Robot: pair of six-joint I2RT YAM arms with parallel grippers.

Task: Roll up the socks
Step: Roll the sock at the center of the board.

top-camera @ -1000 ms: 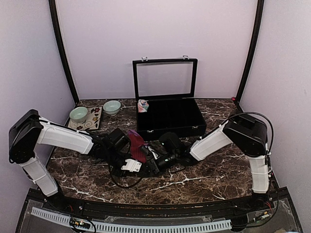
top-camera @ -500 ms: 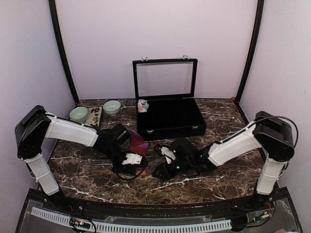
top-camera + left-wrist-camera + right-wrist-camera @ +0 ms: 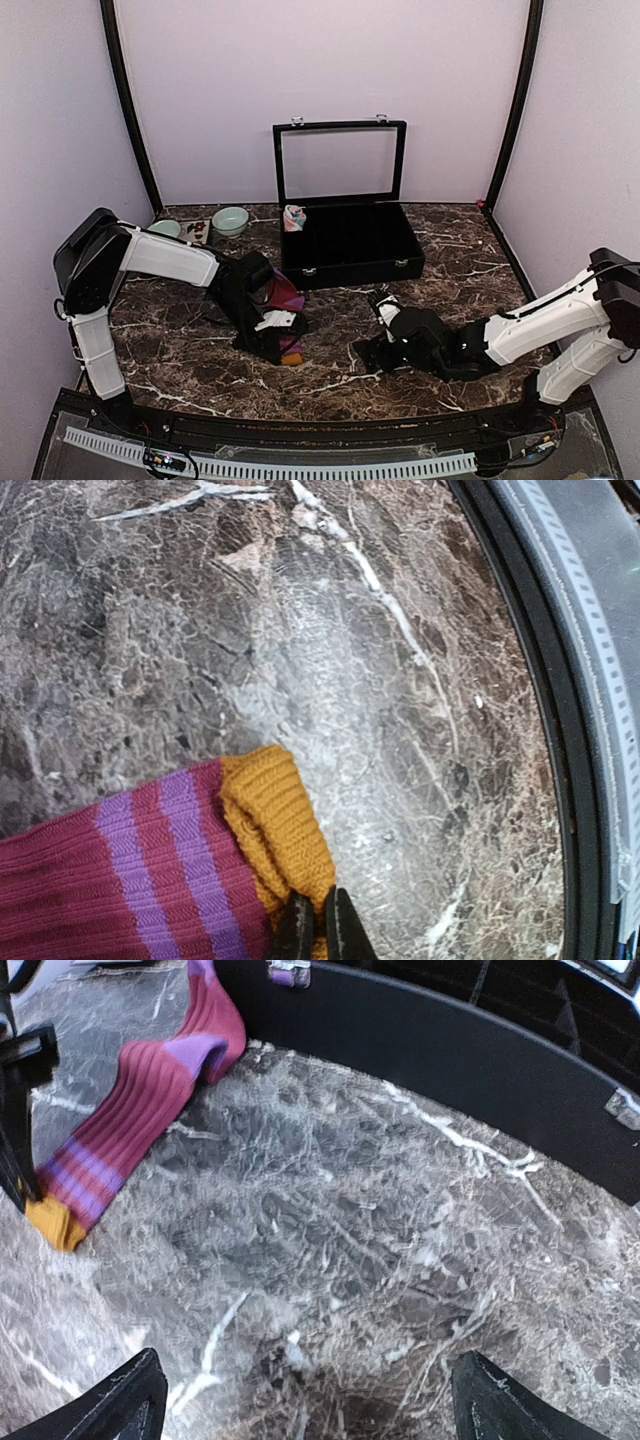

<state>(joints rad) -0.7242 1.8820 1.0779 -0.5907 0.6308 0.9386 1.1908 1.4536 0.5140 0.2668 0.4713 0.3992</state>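
Note:
The maroon sock [image 3: 281, 296] with purple stripes lies stretched on the marble, its orange cuff [image 3: 276, 832] toward the near edge. My left gripper [image 3: 319, 927] is shut on the tip of that cuff, just above the table; from above the left gripper [image 3: 286, 344] shows over the cuff. The sock [image 3: 140, 1110] runs from the cuff [image 3: 54, 1222] up to its purple end by the case. My right gripper [image 3: 315, 1410] stands wide open over bare marble, right of the sock and apart from it; from above the right gripper [image 3: 375, 328] holds nothing. The salmon-pink sock [image 3: 294, 216] sits bunched by the case's back left corner.
An open black display case [image 3: 350, 268] with its lid upright stands behind the sock; its front wall [image 3: 450, 1045] is close ahead of the right gripper. Two pale green bowls [image 3: 230, 220] and a patterned mat [image 3: 196, 231] are at the back left.
My right gripper has opened wide and drawn back to the right, away from the sock. My left gripper has stayed in place, shut on the orange cuff.

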